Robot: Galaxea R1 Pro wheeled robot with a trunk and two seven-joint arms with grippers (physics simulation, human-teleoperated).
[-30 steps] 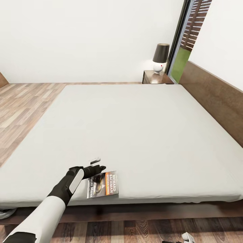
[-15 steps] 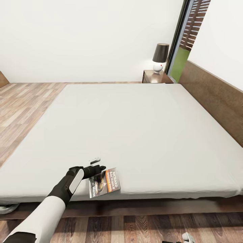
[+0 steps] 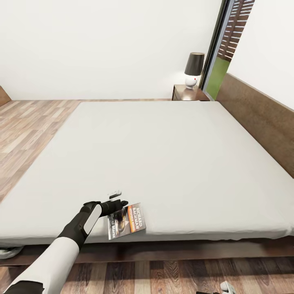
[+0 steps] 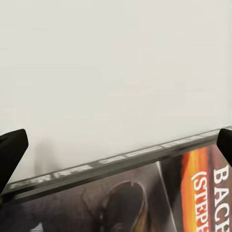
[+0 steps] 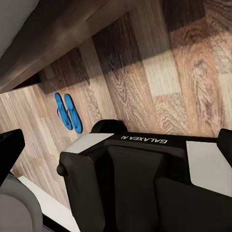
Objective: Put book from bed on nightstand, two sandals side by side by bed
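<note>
Compared with a second ago, the book has turned slightly, lying flat on the bed; against half a second ago nothing has shifted. The camera has dropped a little since the first earlier picture, showing more floor in front of the bed.

The left arm reaches forward from the lower left, black forearm low over the mattress near the bed's front edge. The left pincer sits at the book's far edge. In the left wrist view the two dark fingertips stand wide apart at either side of the picture, with the book's spine running between them, not touched by either; the pincer is released, gripping nothing.

The book lies on the bed near the middle of its front edge, a little to the left, orange band and white "Richard Bachman" lettering readable. The nightstand stands at the far side beside the headboard, carrying a lamp with a dark shade.

The right wrist view looks down past the robot's own base onto plank floor, where the two sandals lie side by side, touching, near the bed frame. The right pincer shows two dark fingertips far apart, holding nothing. In the head view, only a small white part of the right arm is cut off at the bottom edge.
</note>
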